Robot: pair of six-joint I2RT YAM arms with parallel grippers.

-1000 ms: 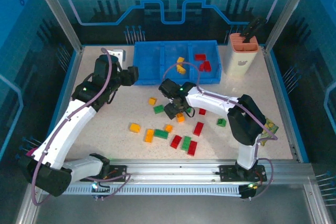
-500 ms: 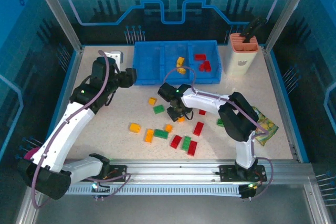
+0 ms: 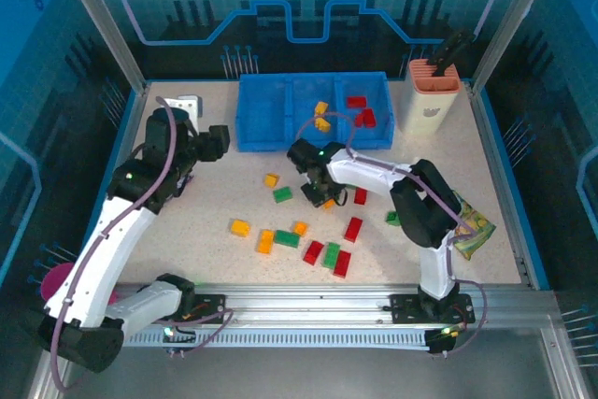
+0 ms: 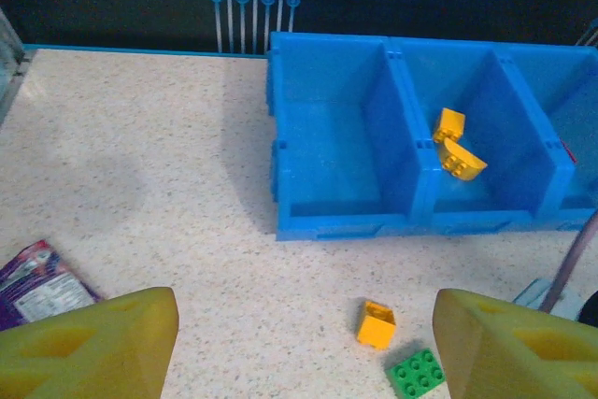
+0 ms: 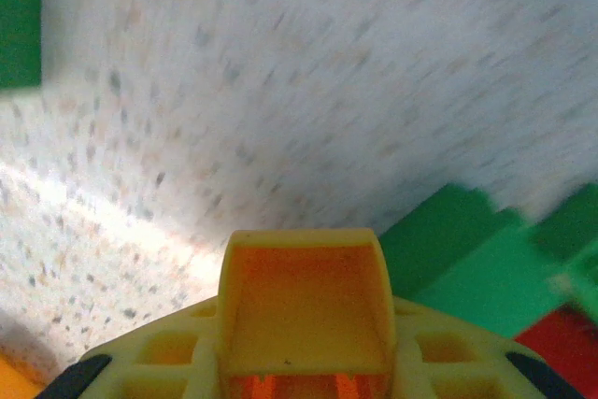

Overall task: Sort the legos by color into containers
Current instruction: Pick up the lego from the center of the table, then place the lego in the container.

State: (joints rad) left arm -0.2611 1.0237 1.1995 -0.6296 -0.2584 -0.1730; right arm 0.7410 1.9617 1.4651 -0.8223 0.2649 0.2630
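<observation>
At about 10 o'clock on the table (image 3: 210,203), the left gripper (image 3: 217,142) hangs just off the left end of the blue bin tray (image 3: 280,142), aimed toward 3 o'clock. Its wrist camera shows the left gripper (image 4: 304,334) with the two yellow fingers (image 4: 89,352) spread wide. Nothing lies between them and they touch nothing, with bare speckled tabletop beneath. In that view a purple packet (image 4: 42,282) lies at 8 o'clock. A small orange brick (image 4: 376,324) and a green brick (image 4: 418,373) sit close together at 5 o'clock.

The tray sits at 12 o'clock on the table, its three compartments side by side. The middle one holds two orange-yellow bricks (image 3: 321,117), touching each other, and the right one holds red bricks (image 3: 360,111).

Near the table's centre, at 6 o'clock from the tray, the right gripper (image 3: 322,195) is down low over the surface. Its wrist view shows the right gripper (image 5: 304,310) clamped on a held orange brick (image 5: 304,277), hollow side toward the lens, squeezed between the yellow fingers (image 5: 140,362). Whether that brick touches the table cannot be told, as the view is blurred. Another green piece (image 5: 467,249) lies at 4 o'clock there.

From 8 to 4 o'clock of the right gripper, loose bricks (image 3: 313,252) in red, green and orange lie scattered on the tabletop. A peach holder (image 3: 433,100) stands at 1 o'clock on the table, just right of the tray.
</observation>
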